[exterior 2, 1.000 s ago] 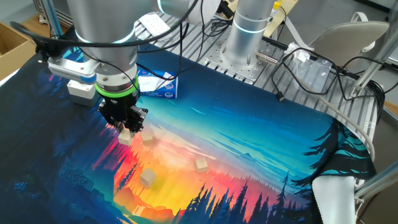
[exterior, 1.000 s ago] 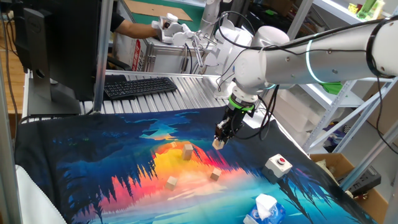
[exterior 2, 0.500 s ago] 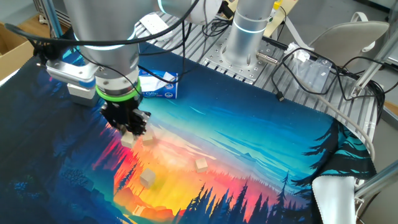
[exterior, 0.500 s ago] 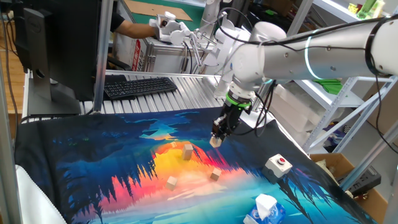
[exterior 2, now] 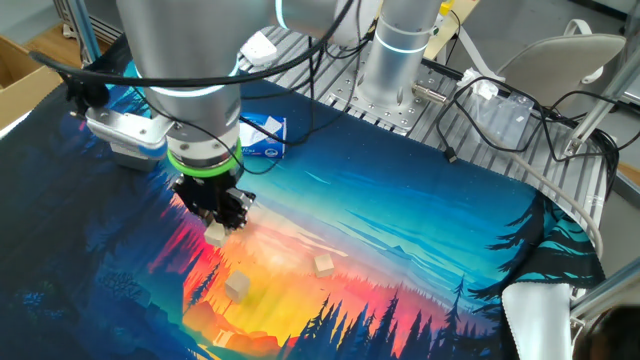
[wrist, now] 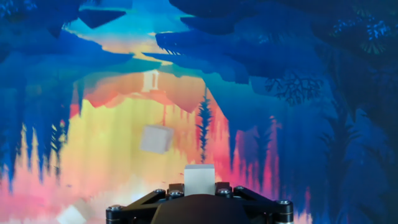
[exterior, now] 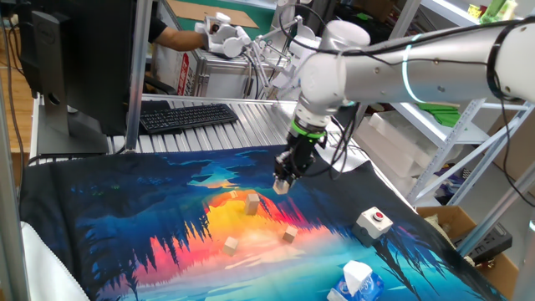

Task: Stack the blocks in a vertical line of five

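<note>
We've got one block pinched in the gripper jaws, held clear above the counter's middle. It's up so it can go atop another block, prob. the stack base.

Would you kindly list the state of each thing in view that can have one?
gripper: shut on a block, pointing down above the cloth
held block: lifted clear of the cloth
three loose blocks: lying apart on the cloth, unstacked
red button box: upright, untouched

surface: printed cloth | on it: blocks, button box, carton
</note>
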`<move>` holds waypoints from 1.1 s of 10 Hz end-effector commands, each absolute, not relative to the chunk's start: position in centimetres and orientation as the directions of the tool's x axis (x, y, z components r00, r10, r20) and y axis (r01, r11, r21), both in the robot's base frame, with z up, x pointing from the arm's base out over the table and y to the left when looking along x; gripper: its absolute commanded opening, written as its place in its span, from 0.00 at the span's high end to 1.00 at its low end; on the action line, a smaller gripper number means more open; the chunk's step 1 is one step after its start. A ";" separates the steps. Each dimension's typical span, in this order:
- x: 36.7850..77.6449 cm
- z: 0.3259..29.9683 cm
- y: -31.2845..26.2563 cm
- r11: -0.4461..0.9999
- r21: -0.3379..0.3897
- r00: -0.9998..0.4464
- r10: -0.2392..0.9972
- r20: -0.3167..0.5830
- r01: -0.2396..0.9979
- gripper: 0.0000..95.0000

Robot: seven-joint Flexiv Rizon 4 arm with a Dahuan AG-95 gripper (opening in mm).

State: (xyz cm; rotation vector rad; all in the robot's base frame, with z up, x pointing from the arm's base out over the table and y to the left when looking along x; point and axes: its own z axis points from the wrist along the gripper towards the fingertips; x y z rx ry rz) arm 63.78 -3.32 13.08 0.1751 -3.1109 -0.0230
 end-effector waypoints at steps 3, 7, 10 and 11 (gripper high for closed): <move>64.8 12.4 -1.7 0.998 0.019 -0.998 -0.058 0.029 -0.058 1.00; 65.3 11.9 0.5 1.000 0.013 -0.999 -0.012 0.035 -0.011 1.00; 65.6 11.1 0.7 1.000 0.015 -0.999 -0.004 0.032 -0.003 1.00; 65.8 10.8 0.8 1.000 0.017 -0.999 0.001 0.032 0.002 1.00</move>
